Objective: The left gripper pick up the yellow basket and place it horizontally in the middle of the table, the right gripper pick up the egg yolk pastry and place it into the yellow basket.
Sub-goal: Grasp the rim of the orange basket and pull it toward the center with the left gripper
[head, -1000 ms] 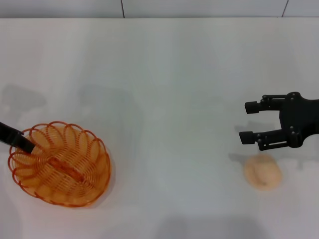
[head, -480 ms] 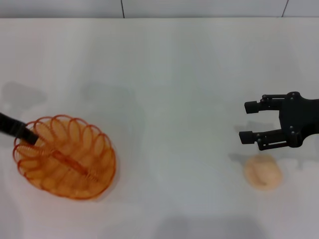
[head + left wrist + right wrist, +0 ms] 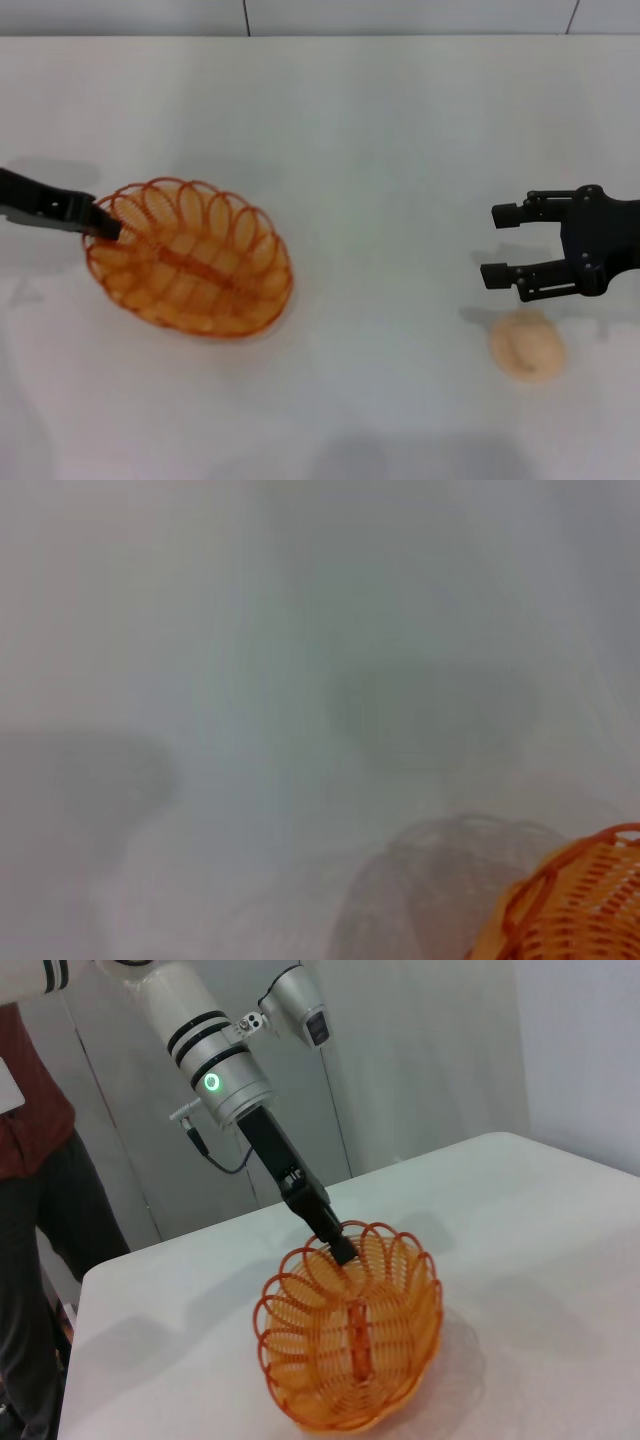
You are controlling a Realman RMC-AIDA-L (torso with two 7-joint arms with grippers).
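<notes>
The left gripper [image 3: 103, 226] pinches the yellow basket's [image 3: 190, 258] rim. The right gripper [image 3: 505, 245] hangs open near the egg yolk pastry [image 3: 526, 345].

The table [image 3: 380, 140] is bare across its centre and far side; a gripper can pass there unobstructed. The yellow basket [image 3: 190, 257] occupies the left-centre area, with the left gripper [image 3: 100, 222] clamped on its left rim, blocking approach from that side. The basket's interior is unoccupied and open from above. The right gripper [image 3: 500, 245], fingers spread, hangs at the right, just beyond the egg yolk pastry [image 3: 526, 345], which lies near the front right edge. Bare surface separates the pastry from the basket; nothing stands between them.
</notes>
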